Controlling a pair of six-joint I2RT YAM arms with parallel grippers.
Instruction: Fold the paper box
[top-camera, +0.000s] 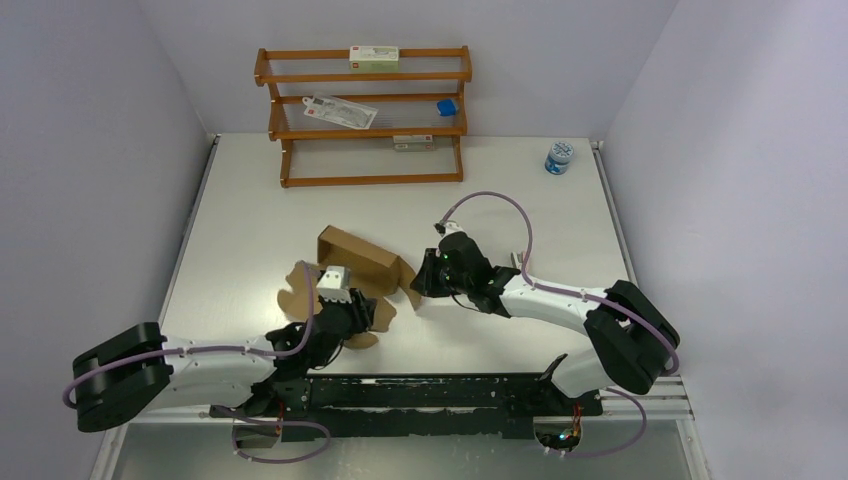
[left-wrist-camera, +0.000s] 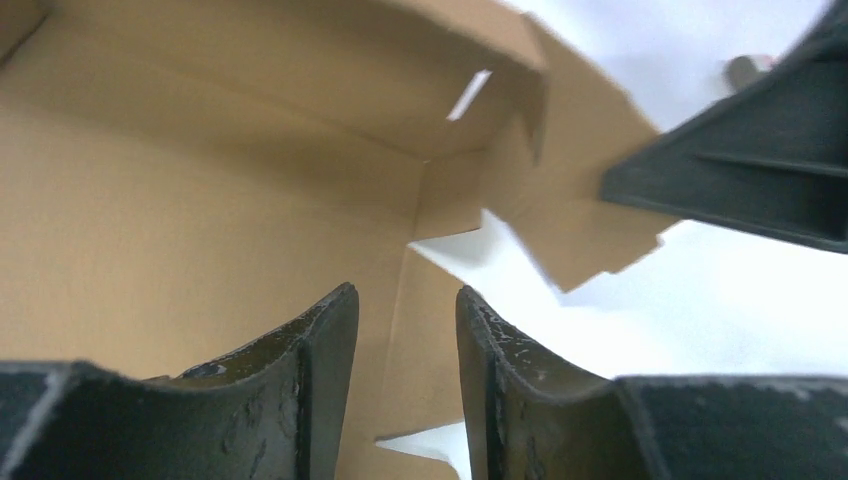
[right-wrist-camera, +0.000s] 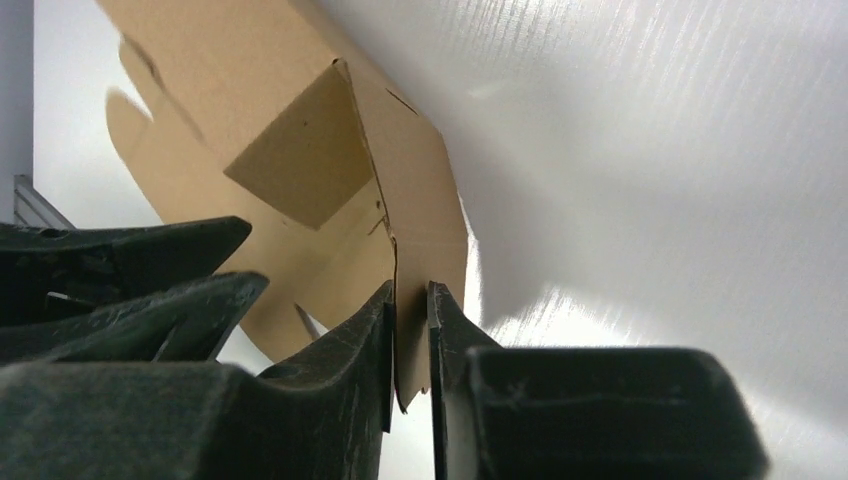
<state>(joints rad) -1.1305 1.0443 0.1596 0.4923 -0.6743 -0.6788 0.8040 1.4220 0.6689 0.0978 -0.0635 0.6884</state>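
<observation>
Fold in progress. We see the paper box (top-camera: 360, 255) as plain brown, unmarked cardboard, partly raised: one long wall stands up, while scalloped flaps lie flat on the white table (top-camera: 520, 210) towards the near left. It sits mid-table, between the two arms.

From above, we note the left gripper (top-camera: 352, 312) over the near flaps and the right gripper (top-camera: 422, 278) at the box's right end, though neither grip can be read from there. The left wrist view shows the inside of the box (left-wrist-camera: 200, 200), with its creases and a slit at the corner; the left gripper (left-wrist-camera: 405, 300) has its jaws parted, with the cardboard lying beyond them and nothing clamped. The right wrist view shows the outside of the box (right-wrist-camera: 290, 160), and the right gripper (right-wrist-camera: 410, 295) is pinched on the edge of an end flap.

At the far edge stands a wooden rack (top-camera: 362, 120) with printed cartons (top-camera: 374, 56), and a blue-lidded jar (top-camera: 559, 157) sits to its right, well apart from the box
</observation>
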